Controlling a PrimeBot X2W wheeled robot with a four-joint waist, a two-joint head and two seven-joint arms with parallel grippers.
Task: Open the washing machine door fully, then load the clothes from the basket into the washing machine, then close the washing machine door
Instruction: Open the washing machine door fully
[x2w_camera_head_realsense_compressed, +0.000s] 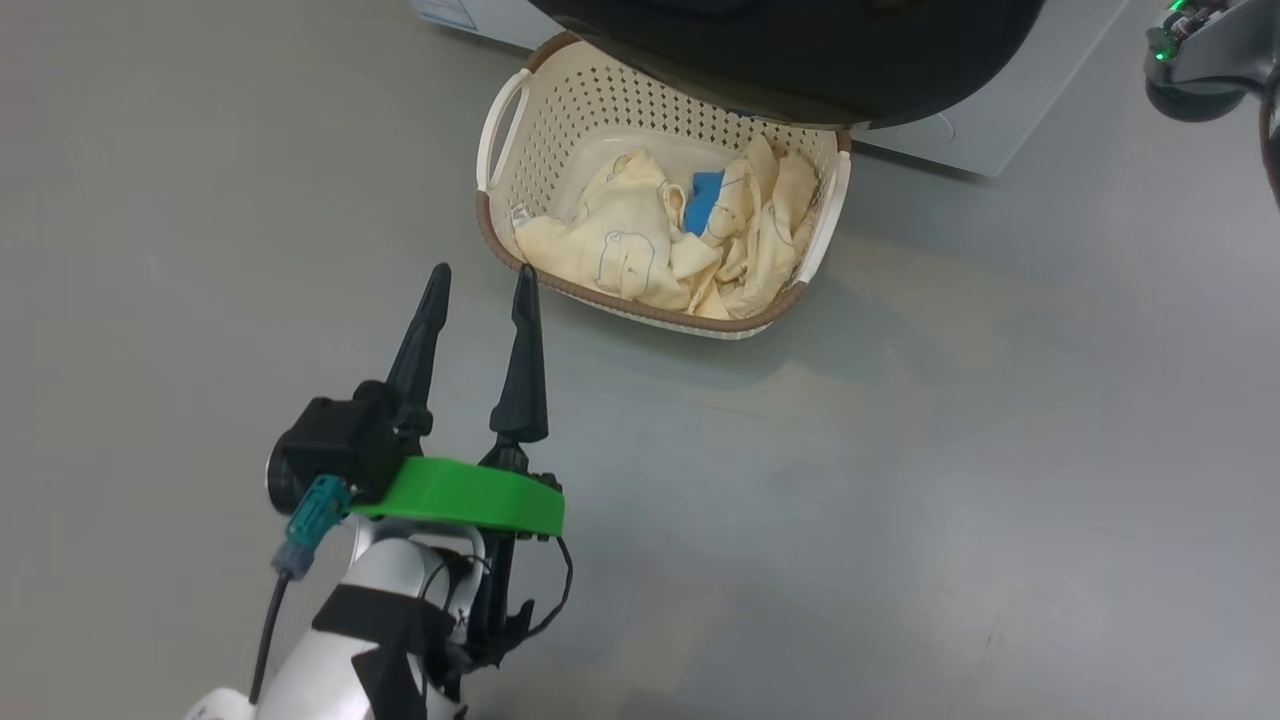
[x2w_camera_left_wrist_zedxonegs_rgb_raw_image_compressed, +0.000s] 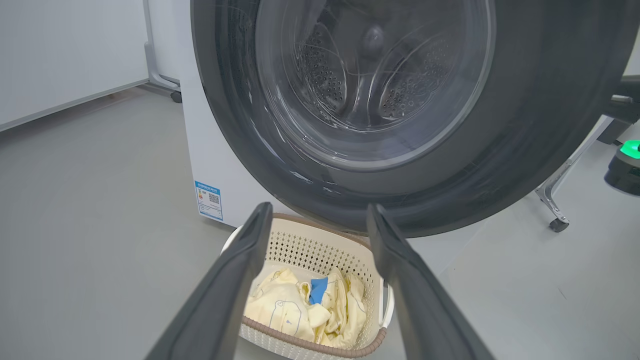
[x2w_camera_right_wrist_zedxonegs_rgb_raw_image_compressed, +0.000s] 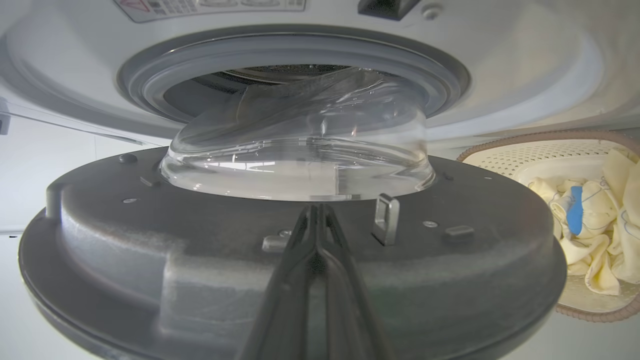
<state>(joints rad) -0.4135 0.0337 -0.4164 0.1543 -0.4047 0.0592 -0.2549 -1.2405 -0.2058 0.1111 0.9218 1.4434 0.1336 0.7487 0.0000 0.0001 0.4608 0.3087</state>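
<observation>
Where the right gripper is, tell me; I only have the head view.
Observer: In the right wrist view the right gripper is shut, its fingers pointing at the grey inner face of the washing machine door, just left of the latch hook.
Operator: Report how far that door is open.
Observer: Only partly. Its glass bowl is out of the door seal but stands in front of the opening.

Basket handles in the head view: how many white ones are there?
2. The left handle is on the basket's end toward the view's left; the right handle is on the opposite end, just below the washing machine door's black rim. None seems hidden.
</observation>
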